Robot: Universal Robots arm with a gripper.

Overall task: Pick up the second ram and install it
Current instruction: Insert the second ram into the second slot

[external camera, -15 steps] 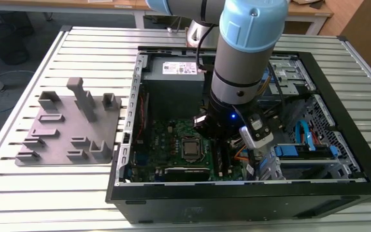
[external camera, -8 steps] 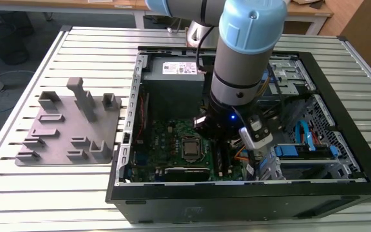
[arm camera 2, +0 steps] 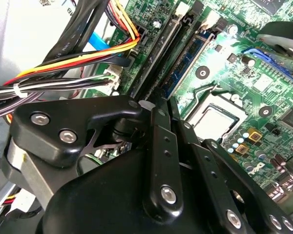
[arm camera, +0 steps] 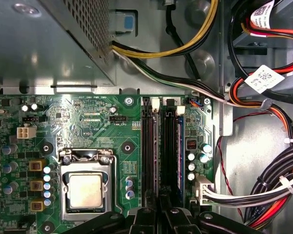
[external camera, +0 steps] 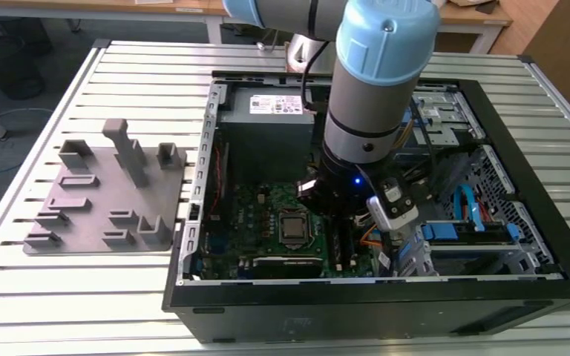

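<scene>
Okay so the arm is reaching straight down into the open PC case (external camera: 364, 300), with the gripper (external camera: 331, 194) parked over the memory slots just beside the CPU socket (external camera: 293, 226), on the exterior view's right of it. In both wrist views the gripper (arm camera: 160, 207) (arm camera 2: 156, 105) sits over the middle of those slots. The second ram (arm camera: 179, 146) looks like it's standing upright in a slot on the green motherboard (arm camera: 88, 122) - you can see its bluish side running along the slot (arm camera 2: 185, 61). Honestly can't tell whether the tool is clamped on the stick or has let go. A bundle of cables (arm camera: 283, 185) hangs close by, and the grey fixture block (external camera: 107, 193) sits on the slatted table (external camera: 67, 297) outside the case.
</scene>
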